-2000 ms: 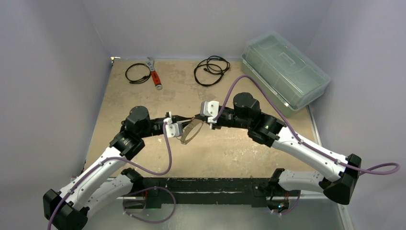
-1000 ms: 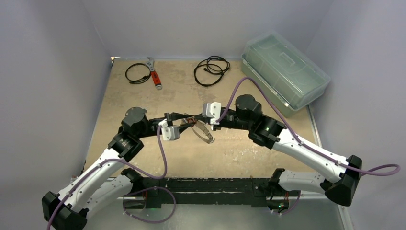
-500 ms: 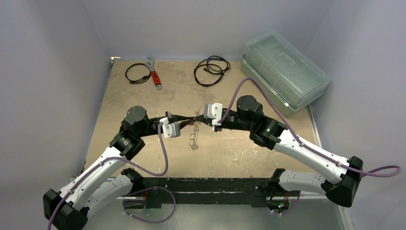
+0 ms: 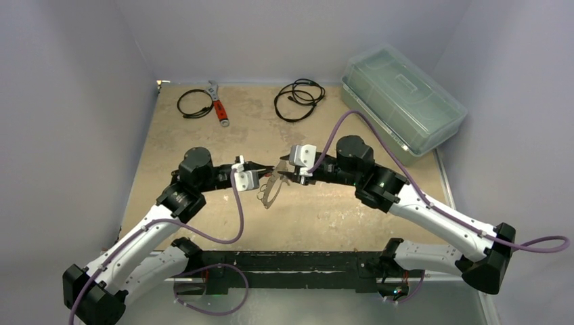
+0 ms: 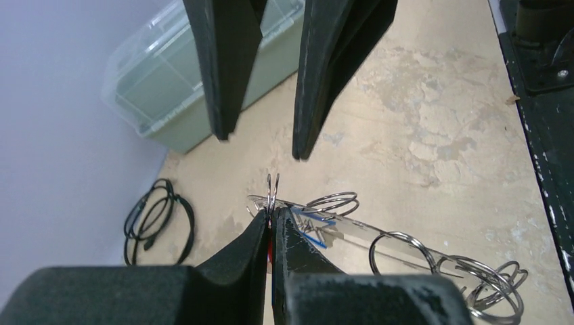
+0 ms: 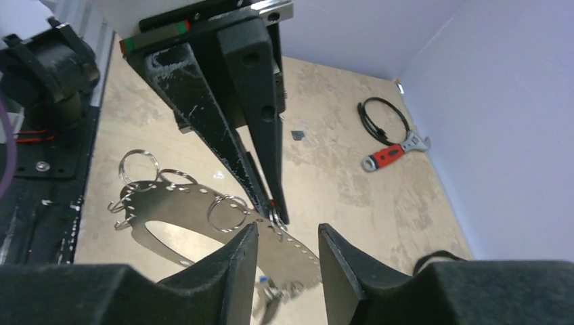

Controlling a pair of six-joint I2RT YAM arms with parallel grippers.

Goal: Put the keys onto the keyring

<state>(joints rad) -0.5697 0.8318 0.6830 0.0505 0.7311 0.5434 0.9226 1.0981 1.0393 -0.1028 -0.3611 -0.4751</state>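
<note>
The keyring (image 4: 269,191) is a flat grey perforated metal band loop carrying several small split rings; it hangs above the table between the two grippers. My left gripper (image 5: 272,215) is shut on one small split ring (image 5: 272,189) at the band's edge. A red sliver (image 5: 270,247) shows between its fingers; I cannot tell if it is the red key. Blue marks (image 5: 315,230) lie against the band, and a blurred blue piece (image 6: 260,279) hangs under it. My right gripper (image 6: 288,247) is open, jaws either side of the band (image 6: 196,203), touching nothing. The dark key is out of view.
A red-handled wrench (image 4: 218,105) and two black coiled cables (image 4: 195,103) (image 4: 298,98) lie at the far edge. A clear lidded plastic box (image 4: 403,98) stands at the back right. The black base rail (image 4: 291,261) runs along the near edge.
The hanging keyring has swung from edge-on to showing its loop, tilted down-left. The left gripper still holds it. The right gripper is opening.
</note>
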